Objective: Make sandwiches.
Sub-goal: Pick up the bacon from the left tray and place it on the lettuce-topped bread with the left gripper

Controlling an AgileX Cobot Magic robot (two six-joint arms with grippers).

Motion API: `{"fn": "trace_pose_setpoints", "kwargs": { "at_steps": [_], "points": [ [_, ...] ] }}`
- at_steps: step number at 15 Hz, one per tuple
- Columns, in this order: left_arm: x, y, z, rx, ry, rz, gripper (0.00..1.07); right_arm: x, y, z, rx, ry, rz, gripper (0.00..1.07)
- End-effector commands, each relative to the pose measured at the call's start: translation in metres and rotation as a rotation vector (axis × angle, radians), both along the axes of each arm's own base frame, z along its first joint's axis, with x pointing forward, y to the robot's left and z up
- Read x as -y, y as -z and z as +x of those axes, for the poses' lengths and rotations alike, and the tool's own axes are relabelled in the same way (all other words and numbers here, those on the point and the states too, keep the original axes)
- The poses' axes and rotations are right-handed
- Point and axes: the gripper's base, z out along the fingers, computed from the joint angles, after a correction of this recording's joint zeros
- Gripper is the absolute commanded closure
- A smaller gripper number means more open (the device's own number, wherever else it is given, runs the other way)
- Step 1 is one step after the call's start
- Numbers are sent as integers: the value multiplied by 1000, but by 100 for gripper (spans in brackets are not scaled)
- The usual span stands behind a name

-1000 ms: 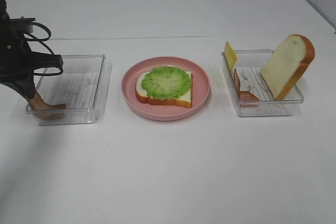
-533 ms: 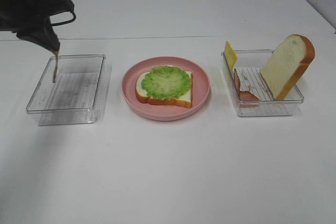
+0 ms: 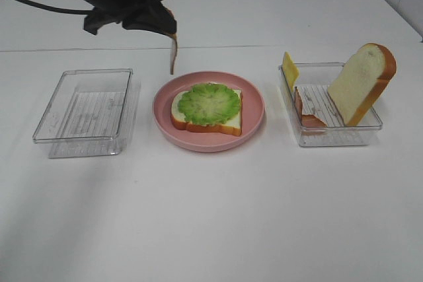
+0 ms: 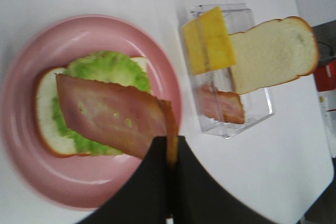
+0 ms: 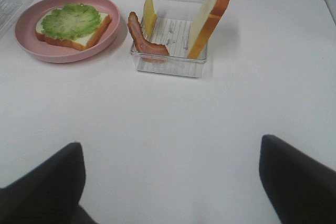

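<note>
My left gripper [image 3: 166,26] is shut on a bacon slice [image 3: 173,54] that hangs edge-on above the left rim of the pink plate [image 3: 251,120]. In the left wrist view the bacon slice [image 4: 110,116] hangs from my left gripper [image 4: 169,153] over the plate [image 4: 21,150]. On the plate lies a bread slice [image 3: 225,125] topped with lettuce [image 3: 209,102]. The right container [image 3: 330,135] holds a yellow cheese slice [image 3: 289,69], another bacon slice [image 3: 305,113] and an upright bread slice [image 3: 362,81]. My right gripper's fingers [image 5: 299,182] stand wide apart, empty, over bare table.
A clear container [image 3: 86,111] sits left of the plate with nothing in it. The white table [image 3: 211,216] stretches in front of the plate and containers.
My left gripper has lifted the bacon slice out of the left container and carried it up and to the right, to the plate's left rim. The left container now holds nothing.
</note>
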Motion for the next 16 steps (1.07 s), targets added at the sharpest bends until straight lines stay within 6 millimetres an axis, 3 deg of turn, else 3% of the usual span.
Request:
{"fn": "trace_pose_setpoints", "kwargs": {
  "at_steps": [1,4,8,12,16],
  "points": [
    [26,17,4,-6,34,-111,107,0,0,-1,18,2,-5,22],
    [51,49,9,-51,47,-245,107,0,0,-1,18,2,-5,22],
    [62,80,16,-96,82,-325,107,0,0,-1,18,2,-5,22],
    [56,91,19,-68,99,-219,107,0,0,-1,18,2,-5,22],
    [37,105,24,-89,50,-22,107,0,0,-1,18,2,-5,22]
  ]
}}
